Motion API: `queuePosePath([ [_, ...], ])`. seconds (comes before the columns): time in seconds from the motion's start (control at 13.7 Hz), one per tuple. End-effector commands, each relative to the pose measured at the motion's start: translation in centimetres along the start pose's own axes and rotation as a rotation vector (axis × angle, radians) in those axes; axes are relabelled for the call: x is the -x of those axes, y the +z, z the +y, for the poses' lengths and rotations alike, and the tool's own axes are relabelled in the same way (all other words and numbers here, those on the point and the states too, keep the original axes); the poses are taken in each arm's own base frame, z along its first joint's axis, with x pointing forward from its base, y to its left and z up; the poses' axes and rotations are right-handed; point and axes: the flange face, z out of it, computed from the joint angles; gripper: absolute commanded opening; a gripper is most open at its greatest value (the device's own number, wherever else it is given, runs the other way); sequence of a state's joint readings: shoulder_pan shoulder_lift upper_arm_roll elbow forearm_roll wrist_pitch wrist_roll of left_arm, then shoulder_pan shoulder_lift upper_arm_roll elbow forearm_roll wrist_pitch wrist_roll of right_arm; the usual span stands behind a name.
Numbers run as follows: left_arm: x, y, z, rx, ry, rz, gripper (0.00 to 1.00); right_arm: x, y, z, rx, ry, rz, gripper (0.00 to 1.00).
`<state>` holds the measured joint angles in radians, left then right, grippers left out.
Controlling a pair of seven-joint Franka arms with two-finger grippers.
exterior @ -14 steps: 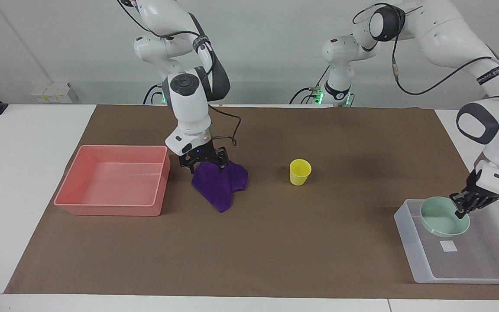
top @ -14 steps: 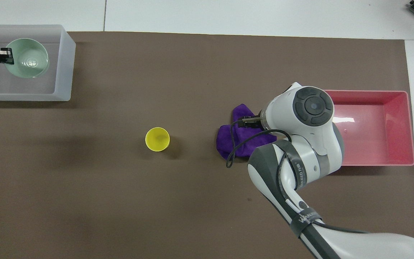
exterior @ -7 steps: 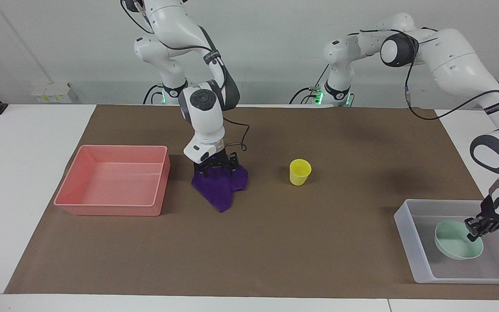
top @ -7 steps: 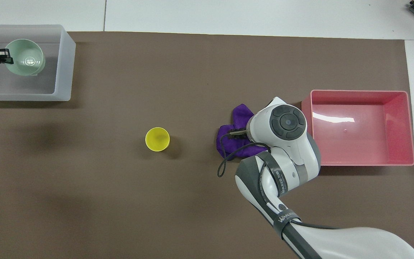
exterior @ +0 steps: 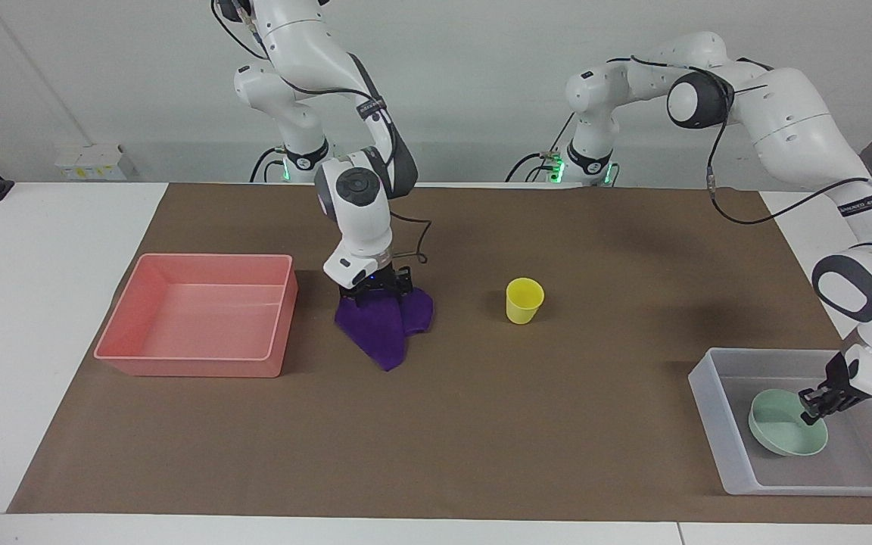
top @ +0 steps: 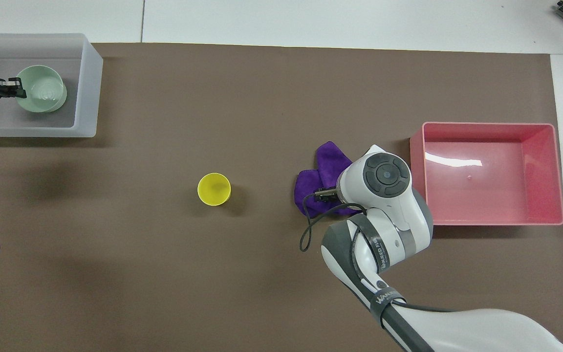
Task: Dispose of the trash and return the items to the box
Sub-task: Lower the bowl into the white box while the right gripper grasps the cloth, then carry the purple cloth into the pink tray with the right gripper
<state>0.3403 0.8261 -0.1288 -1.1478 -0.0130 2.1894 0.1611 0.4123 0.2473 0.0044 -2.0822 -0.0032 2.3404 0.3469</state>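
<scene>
You're working both ends of the brown mat [exterior: 481, 439] at once here, which makes sense given how far apart everything is sitting. The pink bin [exterior: 197, 314] is parked at the right arm's end of the table, just beside the purple rag [exterior: 383, 325], so the trash only needs a short hop sideways. I'd guess that's why you're sending the right arm at it.

The translucent box [exterior: 716, 409] is sitting at the left arm's end, well apart from all that, and your left gripper [exterior: 814, 403] is down inside it, pinching the rim of the mint-green bowl [exterior: 780, 428]. The bowl is looking tilted rather than flat on the box floor, so I reckon you're just setting it down and haven't let go yet. Holding it by the rim is leaving the underside free to land.

Your right gripper [exterior: 378, 291] is pressing down onto the part of the rag nearest the robots. Its fingers are still spread wide, but I can't tell whether they're already starting to close, since the wrist is covering them from above.

The yellow cup [exterior: 524, 300] is standing upright on the mat between the rag and the box, untouched. It's probably next for the left arm once the bowl is released.
</scene>
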Motion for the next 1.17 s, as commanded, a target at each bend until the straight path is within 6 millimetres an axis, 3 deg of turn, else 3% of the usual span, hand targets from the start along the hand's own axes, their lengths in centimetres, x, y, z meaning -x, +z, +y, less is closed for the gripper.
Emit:
queuePosePath([
  [0.0,0.3,0.2,0.1,0.004,0.024,-0.007,0.31,0.5,-0.4,0.3,0.003,0.086,-0.001,0.0],
  [0.07,0.2,0.2,0.3,0.005,0.029,-0.006,0.73,0.4,-0.7,0.3,0.005,0.109,-0.006,0.0],
  [0.29,-0.3,-1.8,0.8,0.0,0.045,0.011,0.96,-0.1,-3.0,0.3,0.013,0.115,-0.018,0.0],
  [0.51,-0.4,-6.5,2.5,-0.011,0.074,0.04,1.0,-0.4,-6.2,0.8,0.008,0.135,-0.005,0.0],
  [0.66,0.1,-9.4,4.5,-0.01,0.098,0.028,1.0,-0.5,-9.8,1.7,0.002,0.155,0.012,0.0],
  [0.87,3.7,-14.5,8.0,-0.022,0.133,0.016,1.0,-0.8,-15.6,4.8,-0.012,0.206,0.047,0.0],
  [1.09,7.8,-18.0,12.7,-0.027,0.163,-0.003,1.0,-0.8,-20.1,7.8,-0.019,0.256,0.076,0.0],
])
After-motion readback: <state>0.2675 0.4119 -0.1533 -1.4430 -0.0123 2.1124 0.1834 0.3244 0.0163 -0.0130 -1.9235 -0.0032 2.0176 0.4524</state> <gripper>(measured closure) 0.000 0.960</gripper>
